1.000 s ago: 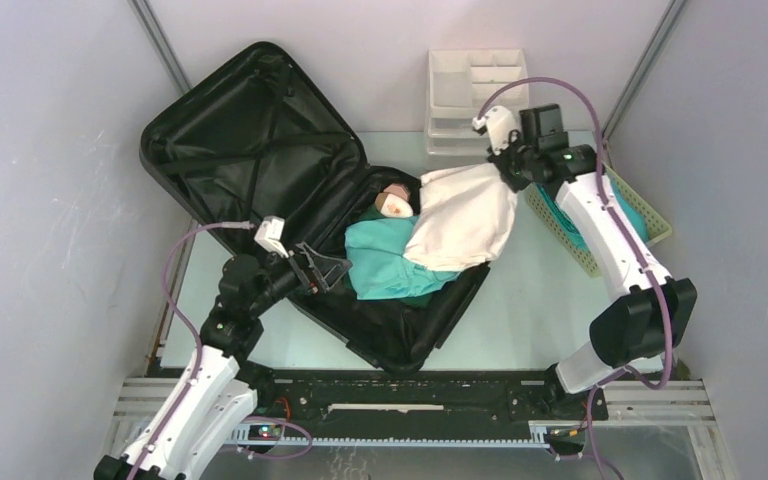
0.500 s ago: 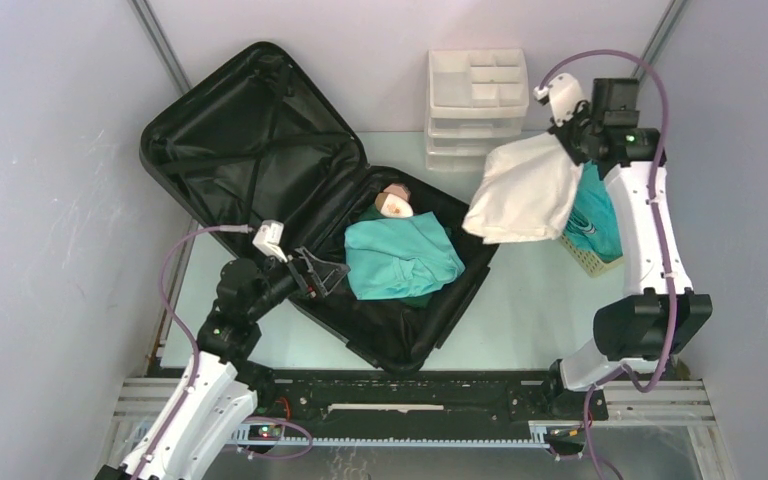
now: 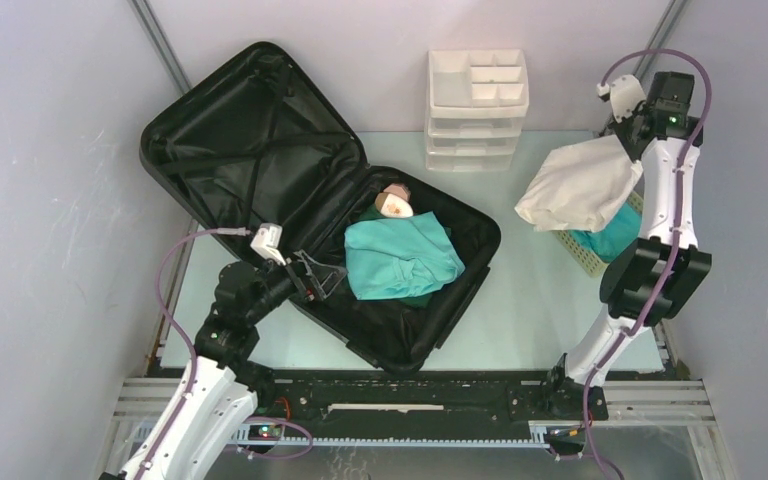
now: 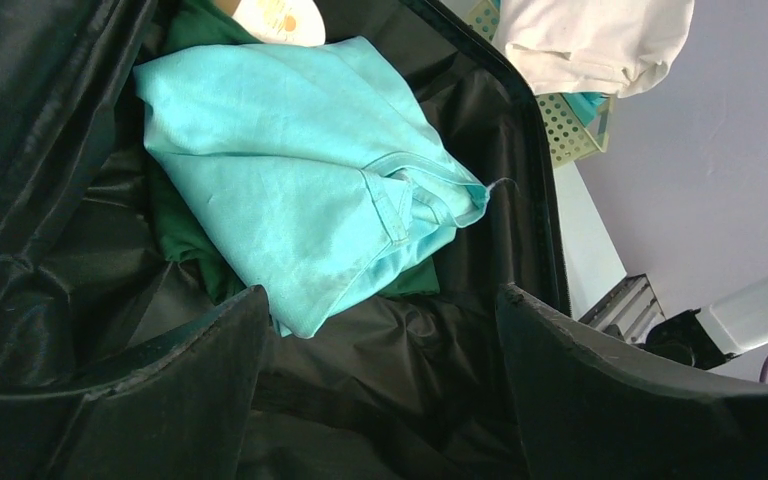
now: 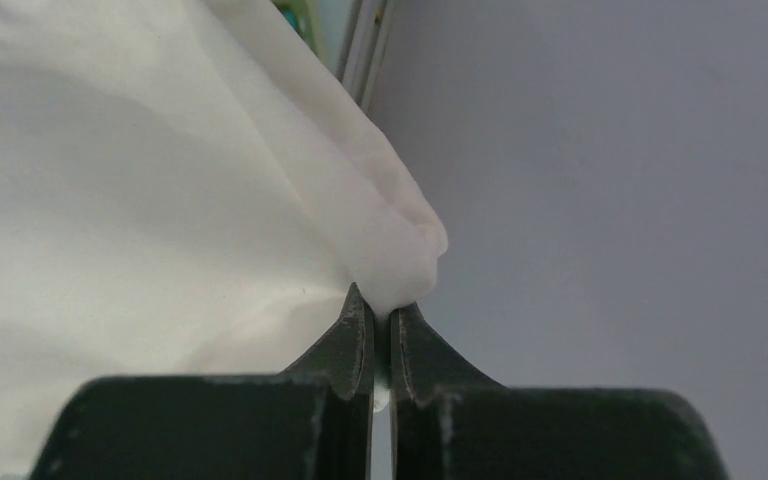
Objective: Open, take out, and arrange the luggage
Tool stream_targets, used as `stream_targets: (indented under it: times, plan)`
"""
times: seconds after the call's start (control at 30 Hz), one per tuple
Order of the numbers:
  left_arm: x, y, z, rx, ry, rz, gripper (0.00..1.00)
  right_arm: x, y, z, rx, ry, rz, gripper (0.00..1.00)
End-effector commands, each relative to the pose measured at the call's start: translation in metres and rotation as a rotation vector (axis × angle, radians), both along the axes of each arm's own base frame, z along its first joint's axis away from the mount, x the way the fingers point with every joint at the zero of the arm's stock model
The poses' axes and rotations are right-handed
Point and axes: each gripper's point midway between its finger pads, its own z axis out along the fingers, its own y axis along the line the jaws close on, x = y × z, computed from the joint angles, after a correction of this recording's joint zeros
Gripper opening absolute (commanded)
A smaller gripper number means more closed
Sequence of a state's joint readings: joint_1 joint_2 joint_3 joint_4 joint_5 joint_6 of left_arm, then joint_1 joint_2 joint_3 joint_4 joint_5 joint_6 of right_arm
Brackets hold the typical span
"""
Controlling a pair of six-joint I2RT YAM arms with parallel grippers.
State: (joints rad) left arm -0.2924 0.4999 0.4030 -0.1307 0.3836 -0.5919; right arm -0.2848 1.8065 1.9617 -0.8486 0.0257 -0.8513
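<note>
While the right gripper [image 5: 380, 305] pinches a white cloth [image 3: 580, 185] above the basket [image 3: 586, 260], the left gripper [image 3: 324, 275] hangs spread over the luggage [image 3: 250, 140].

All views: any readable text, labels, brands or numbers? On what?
None legible.
Orange mark on the small round cream item in the black ribbed hard-shell suitcase: too small to read.
No print visible on the white three-tier plastic drawer organizer, white cloth, teal cloth.
</note>
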Motion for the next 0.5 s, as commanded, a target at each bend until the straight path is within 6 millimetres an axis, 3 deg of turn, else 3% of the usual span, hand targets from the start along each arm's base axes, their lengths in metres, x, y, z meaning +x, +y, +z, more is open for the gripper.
stream_targets:
  times: [0.0, 0.17, 0.47]
  plan:
    - [0.005, 0.003, 0.036, 0.001, -0.097, 0.014, 0.88, 0.007, -0.032, 0.002, -0.036, -0.018, -0.049, 0.00]
    - [0.005, 0.004, 0.035, 0.013, -0.095, 0.017, 0.88, 0.005, -0.038, 0.005, -0.022, -0.037, -0.062, 0.00]
    - [0.006, 0.005, 0.034, 0.020, -0.093, 0.020, 0.88, -0.007, -0.031, 0.065, -0.016, -0.170, -0.039, 0.00]
